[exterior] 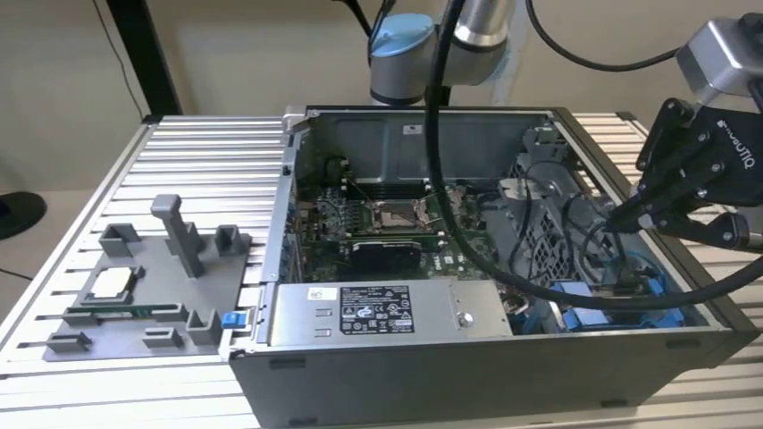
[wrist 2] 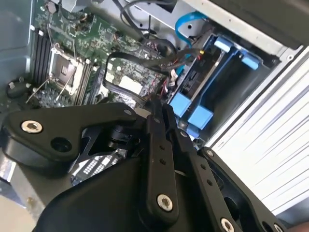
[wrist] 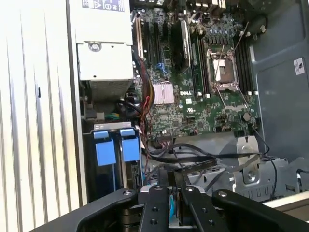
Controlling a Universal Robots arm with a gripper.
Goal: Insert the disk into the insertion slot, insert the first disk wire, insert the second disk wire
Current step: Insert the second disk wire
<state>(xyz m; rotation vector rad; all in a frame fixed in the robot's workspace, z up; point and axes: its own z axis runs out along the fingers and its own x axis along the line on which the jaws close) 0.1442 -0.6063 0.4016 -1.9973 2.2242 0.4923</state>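
Disk (wrist: 113, 150): seated in insertion slot (wrist: 91, 188), blue carrier tabs visible. End effector (exterior: 623, 217): fingers narrow, hovering above bay cables; wire insertion apparently unfinished.

Even bright light, washed-out glare on table slats (wrist: 29, 96)

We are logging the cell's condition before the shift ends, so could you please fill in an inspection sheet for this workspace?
Surface: ribbed aluminium table, computer case lying open on it.
Job's things: disk sits in the insertion slot, blue carrier tabs showing.
Clutter: grey fixture plate at the exterior view's left.
Grippers: gripper over the drive bay, fingers closed together.
Cables: black cable draped across the motherboard.
Surroundings: beige wall.
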